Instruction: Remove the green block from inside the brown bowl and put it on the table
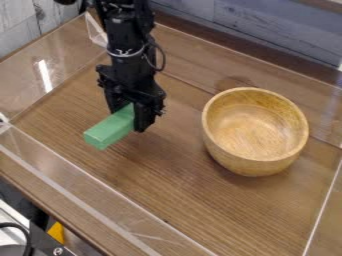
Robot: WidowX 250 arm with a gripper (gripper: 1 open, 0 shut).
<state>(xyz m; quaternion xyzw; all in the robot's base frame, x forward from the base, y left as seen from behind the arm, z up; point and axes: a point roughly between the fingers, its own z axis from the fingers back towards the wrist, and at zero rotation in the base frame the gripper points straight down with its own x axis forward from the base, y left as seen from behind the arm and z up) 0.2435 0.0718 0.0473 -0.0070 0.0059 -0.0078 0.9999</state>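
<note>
My gripper points straight down over the left part of the table, shut on one end of the green block. The block is a small bright green bar that sticks out to the lower left of the black fingers, low over the tabletop; whether it touches the wood I cannot tell. The brown bowl, round and light wood, stands to the right of the gripper, apart from it, and its inside shows nothing in it.
Clear acrylic walls border the table along the front and left. A grey plank wall runs behind the back edge. Black cabling hangs at the bottom left corner.
</note>
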